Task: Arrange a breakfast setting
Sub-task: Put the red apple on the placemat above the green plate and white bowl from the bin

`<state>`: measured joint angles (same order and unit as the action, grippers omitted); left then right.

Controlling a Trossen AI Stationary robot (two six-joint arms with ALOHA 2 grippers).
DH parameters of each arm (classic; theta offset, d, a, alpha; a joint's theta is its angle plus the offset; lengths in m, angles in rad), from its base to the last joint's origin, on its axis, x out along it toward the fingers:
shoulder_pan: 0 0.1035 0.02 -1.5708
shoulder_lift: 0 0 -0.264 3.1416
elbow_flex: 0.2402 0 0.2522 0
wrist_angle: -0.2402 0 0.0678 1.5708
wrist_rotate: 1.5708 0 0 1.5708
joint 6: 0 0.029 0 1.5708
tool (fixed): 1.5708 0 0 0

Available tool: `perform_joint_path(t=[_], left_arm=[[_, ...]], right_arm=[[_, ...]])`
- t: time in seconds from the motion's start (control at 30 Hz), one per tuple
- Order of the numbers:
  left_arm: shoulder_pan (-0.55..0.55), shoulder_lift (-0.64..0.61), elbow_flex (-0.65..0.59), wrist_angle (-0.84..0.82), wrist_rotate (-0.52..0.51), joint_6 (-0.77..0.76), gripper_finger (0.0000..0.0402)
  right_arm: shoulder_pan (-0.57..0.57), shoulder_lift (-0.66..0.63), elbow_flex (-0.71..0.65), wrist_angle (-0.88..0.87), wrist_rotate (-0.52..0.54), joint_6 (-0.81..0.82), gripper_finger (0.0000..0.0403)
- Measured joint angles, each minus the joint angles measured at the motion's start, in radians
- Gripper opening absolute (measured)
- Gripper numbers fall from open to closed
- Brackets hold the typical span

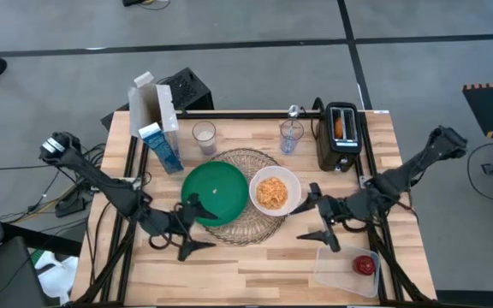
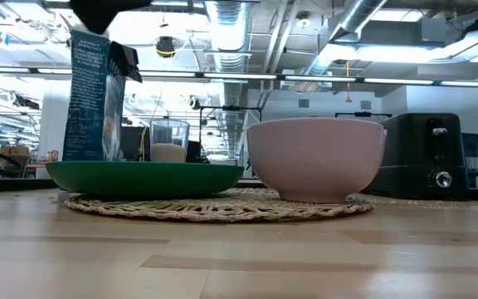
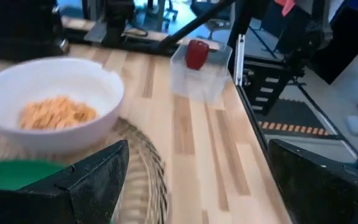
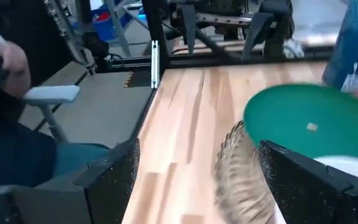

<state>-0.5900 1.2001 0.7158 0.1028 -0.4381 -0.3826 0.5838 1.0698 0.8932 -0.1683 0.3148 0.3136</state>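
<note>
Left gripper (image 1: 192, 229): jaws spread wide, holding nothing; the green plate (image 1: 215, 192) lies just beyond its fingertips.
Right gripper (image 1: 318, 217): jaws spread wide, holding nothing; the white bowl (image 1: 275, 190) sits just ahead of them, the clear plastic tub (image 1: 347, 269) just to one side.
Done, by appearance: round woven straw mat (image 1: 248, 221) laid; plate and bowl both rest on it, side by side, the bowl filled with orange cereal.
Placed behind the mat, well beyond both grippers: blue-white carton (image 1: 161, 147), two clear glasses (image 1: 204, 135).
Left to do, by judgement: the red apple (image 1: 365, 265) lies in the tub; the pale bagel (image 1: 340, 127) sits in the black toaster (image 1: 341, 136); the plate is bare.
</note>
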Motion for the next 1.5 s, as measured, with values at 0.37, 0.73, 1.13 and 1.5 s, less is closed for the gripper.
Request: perform_joint_path(t=[0.37, 0.73, 1.13, 1.5], left_arm=[[0.005, 0.178, 0.002, 0.208, 0.041, 0.070, 0.0369], [-0.028, 0.176, 0.002, 0.233, 0.019, -0.078, 0.0369], [-0.152, 0.176, 0.002, 0.288, -0.258, -0.134, 0.0369], [-0.162, 0.176, 0.002, 0.280, -0.307, -0.157, 0.0369]], right_arm=[[0.205, 0.133, 0.316, -0.484, 0.156, 0.455, 0.0346], [0.310, 0.369, 0.664, -1.156, -0.007, 1.074, 0.0346], [0.413, 0.517, 0.650, -1.403, -0.358, 1.401, 0.0346], [0.481, 0.559, 0.564, -1.342, -0.419, 1.512, 0.0346]])
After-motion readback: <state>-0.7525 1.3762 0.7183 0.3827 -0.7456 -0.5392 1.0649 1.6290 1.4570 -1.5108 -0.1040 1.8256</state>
